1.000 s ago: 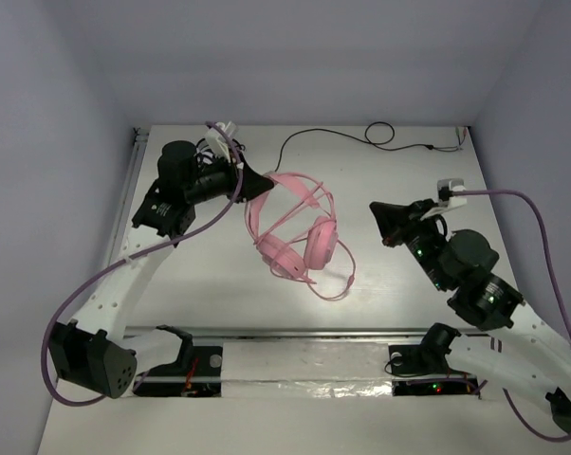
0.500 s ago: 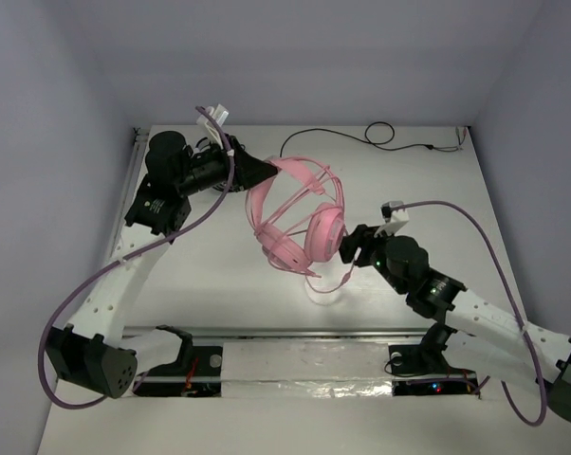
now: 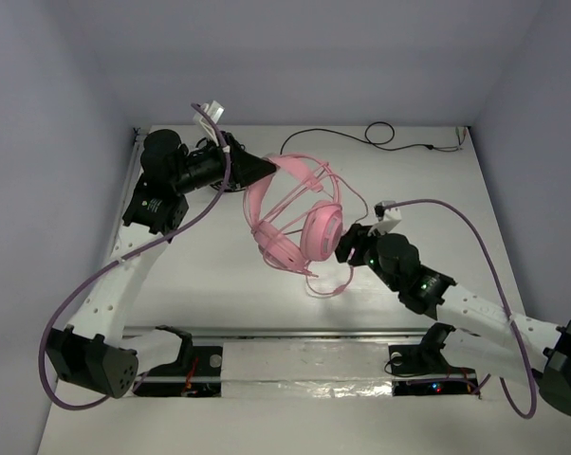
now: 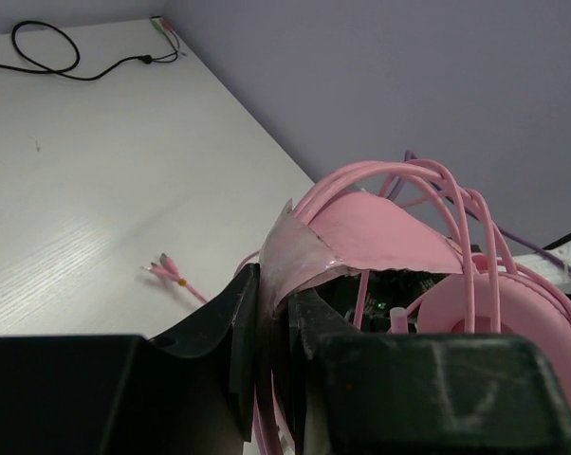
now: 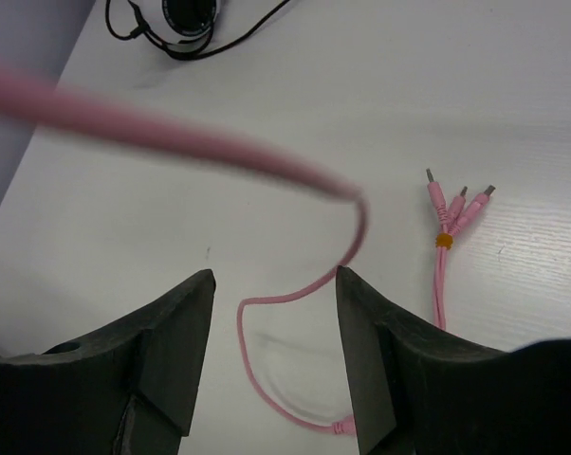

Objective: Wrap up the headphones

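Observation:
The pink headphones (image 3: pixel 300 216) hang off the table by their headband (image 4: pixel 371 227), and my left gripper (image 3: pixel 269 171) is shut on that band; in the left wrist view the jaws (image 4: pixel 276 284) pinch the band's edge. Several turns of thin pink cable (image 4: pixel 428 175) run over the band. One round earcup (image 3: pixel 322 231) faces my right gripper (image 3: pixel 344 248), which stands open just beside it. In the right wrist view the open fingers (image 5: pixel 274 284) frame a loose cable loop (image 5: pixel 252 355) hanging above the table. The cable's pink plugs (image 5: pixel 451 210) lie to the right.
A black cable (image 3: pixel 385 135) coils at the table's far edge. A round black object with a black cord (image 5: pixel 189 14) shows at the top of the right wrist view. Purple walls close in the left, back and right sides.
My right arm swung left from the right side to the headphones' earcup, and its gripper went from shut to open. The left gripper shifted slightly with the headband still held.

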Controlling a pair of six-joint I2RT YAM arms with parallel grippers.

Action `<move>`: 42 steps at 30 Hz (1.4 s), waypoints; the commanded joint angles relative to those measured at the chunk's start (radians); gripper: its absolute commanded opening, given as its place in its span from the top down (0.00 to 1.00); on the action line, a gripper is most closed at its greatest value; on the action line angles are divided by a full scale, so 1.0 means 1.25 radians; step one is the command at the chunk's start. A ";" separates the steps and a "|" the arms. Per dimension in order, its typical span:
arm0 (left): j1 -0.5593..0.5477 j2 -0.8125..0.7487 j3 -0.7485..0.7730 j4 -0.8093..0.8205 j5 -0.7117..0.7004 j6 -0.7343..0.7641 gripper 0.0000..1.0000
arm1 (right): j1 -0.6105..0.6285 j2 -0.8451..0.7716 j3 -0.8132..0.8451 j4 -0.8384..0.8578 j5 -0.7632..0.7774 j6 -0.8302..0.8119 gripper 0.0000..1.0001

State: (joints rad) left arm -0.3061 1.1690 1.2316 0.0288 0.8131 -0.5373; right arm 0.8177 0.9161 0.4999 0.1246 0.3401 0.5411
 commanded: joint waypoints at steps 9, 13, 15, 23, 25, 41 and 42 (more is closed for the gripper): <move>0.033 -0.012 0.042 0.189 0.037 -0.185 1.00 | -0.014 0.031 -0.030 0.149 -0.073 0.063 0.58; 0.033 -0.005 0.037 0.241 0.035 -0.234 1.00 | -0.014 0.079 -0.043 0.196 -0.101 0.084 0.49; 0.033 -0.003 0.032 0.259 0.038 -0.249 1.00 | -0.014 0.122 -0.040 0.252 -0.109 0.097 0.43; 0.056 0.012 0.010 0.315 0.048 -0.344 1.00 | -0.014 0.315 -0.061 0.513 -0.076 0.119 0.47; 0.066 0.011 -0.011 0.362 0.051 -0.393 1.00 | -0.014 0.340 -0.061 0.549 -0.078 0.119 0.49; 0.084 0.021 -0.172 0.584 -0.183 -0.662 1.00 | 0.186 0.565 0.123 0.471 -0.092 0.101 0.95; 0.084 0.022 -0.177 0.588 -0.198 -0.665 1.00 | 0.206 0.564 0.131 0.464 -0.095 0.101 0.97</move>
State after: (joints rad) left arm -0.2054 1.2095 1.0065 0.6426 0.6830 -1.2705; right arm 1.0245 1.6310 0.6163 0.7338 0.1932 0.6918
